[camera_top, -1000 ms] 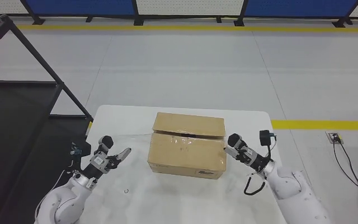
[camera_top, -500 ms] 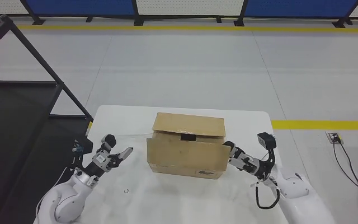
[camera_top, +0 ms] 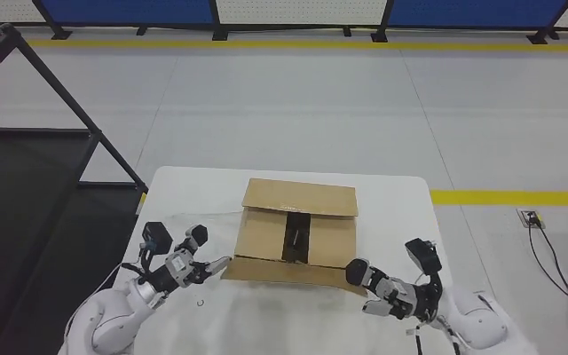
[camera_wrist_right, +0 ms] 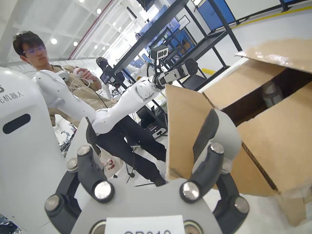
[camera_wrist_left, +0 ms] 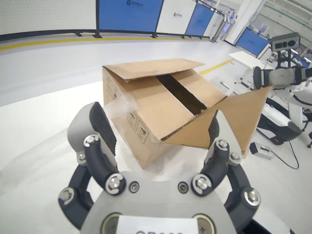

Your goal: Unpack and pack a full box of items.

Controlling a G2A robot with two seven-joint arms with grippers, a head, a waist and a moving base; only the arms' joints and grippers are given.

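While the flap (camera_top: 284, 270) of the box (camera_top: 263, 235) lies between them, left fingers (camera_wrist_left: 102, 127) and right fingers (camera_wrist_right: 212, 135) stand released.

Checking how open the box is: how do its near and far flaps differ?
The near flap is swung outward; the far flap slants low over the opening. The left gripper and right gripper are at the near flap's corners; neither is by the far flap. Both flaps are brown cardboard.
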